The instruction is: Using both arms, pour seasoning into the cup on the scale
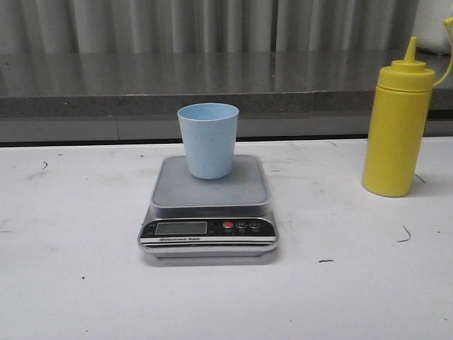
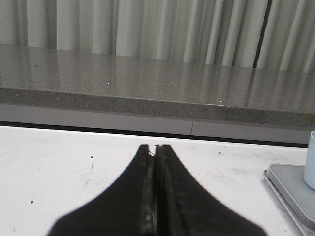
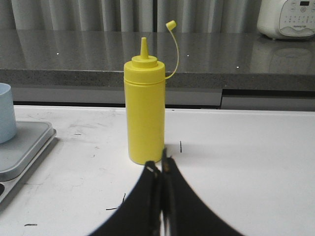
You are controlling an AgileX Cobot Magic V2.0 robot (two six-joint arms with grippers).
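Both arms sit level in front of the work area, out of the front camera's sight and seen only through their own wrist cameras. The left gripper has its two black fingers pressed together, tips meeting with no gap and nothing between them, aimed forward over the white table toward the grey stone ledge. The scale's platform corner and a sliver of the cup lie off to that gripper's right, well apart from it. The right gripper is likewise closed on nothing, its fingertips well short of the seasoning bottle and pointed toward it; they do not touch the bottle.

The seasoning bottle stands upright on the table, well to the right of the scale and slightly behind its front panel, its long axis vertical and its nozzle pointing straight up. Its small tethered cap hangs open on a thin strap arching away from the nozzle. The pale blue cup stands upright toward the rear of the scale's square platform, mouth up, tapering down to its base. The scale's black front panel, with its display and red button, faces the front camera. A white appliance rests on the ledge behind and to the right of the scale.
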